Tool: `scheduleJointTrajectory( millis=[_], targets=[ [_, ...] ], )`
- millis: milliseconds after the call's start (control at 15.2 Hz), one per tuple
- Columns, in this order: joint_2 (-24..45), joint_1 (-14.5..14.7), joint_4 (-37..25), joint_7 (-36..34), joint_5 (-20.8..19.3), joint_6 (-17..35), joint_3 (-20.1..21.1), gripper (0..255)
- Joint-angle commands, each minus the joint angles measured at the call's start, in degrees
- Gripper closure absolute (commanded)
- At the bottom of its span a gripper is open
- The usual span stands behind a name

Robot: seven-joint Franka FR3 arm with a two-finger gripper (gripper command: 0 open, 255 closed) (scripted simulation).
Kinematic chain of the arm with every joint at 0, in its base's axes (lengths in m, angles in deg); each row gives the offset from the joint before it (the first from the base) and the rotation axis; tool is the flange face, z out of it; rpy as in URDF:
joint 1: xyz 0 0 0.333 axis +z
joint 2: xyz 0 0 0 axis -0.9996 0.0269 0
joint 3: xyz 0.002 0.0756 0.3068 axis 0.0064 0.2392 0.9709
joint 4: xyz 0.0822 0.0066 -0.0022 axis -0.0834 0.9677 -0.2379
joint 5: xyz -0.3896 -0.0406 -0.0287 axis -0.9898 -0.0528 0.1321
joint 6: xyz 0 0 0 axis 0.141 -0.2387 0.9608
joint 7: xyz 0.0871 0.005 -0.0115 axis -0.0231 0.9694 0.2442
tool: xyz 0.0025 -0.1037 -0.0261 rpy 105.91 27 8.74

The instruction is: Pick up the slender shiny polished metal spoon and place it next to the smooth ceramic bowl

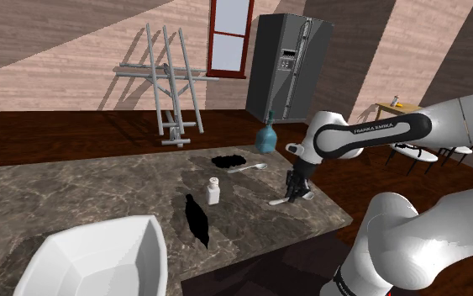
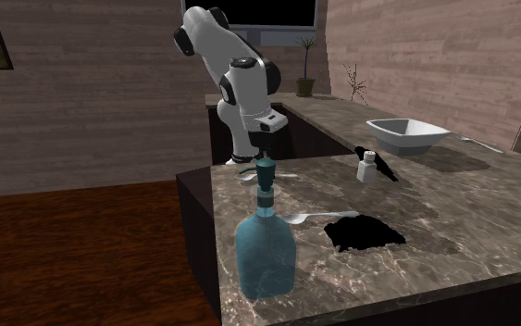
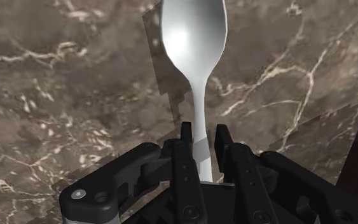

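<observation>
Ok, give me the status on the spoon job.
Done: the gripper is shut on the spoon, by its handle. In hand: the lift; the spoon is low over the counter. Left: carrying it across to the bowl at the counter's other end and setting it down beside it.

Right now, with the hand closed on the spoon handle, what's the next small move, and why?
Probably lift straight up a little. The hand clasps the spoon by its handle, low over the marble counter, and the small white bottle stands roughly between it and the white bowl; height first avoids dragging or a knock.
</observation>
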Motion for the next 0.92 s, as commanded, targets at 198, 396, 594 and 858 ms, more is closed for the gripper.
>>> scheduleJointTrajectory(
  millis=[198,396,594,858],
  targets=[
    [-2.79,-0.55,-1.84,-1.05,0.81,-4.58,2.38,255],
    [-4.32,-0.75,-3.25,-1.62,1.43,-7.47,3.79,255],
    [-5.62,-0.82,-4.77,-2.16,2.09,-10.24,5.1,255],
    [-7.0,-0.77,-6.96,-2.8,3.02,-13.75,6.73,255]
  ],
)
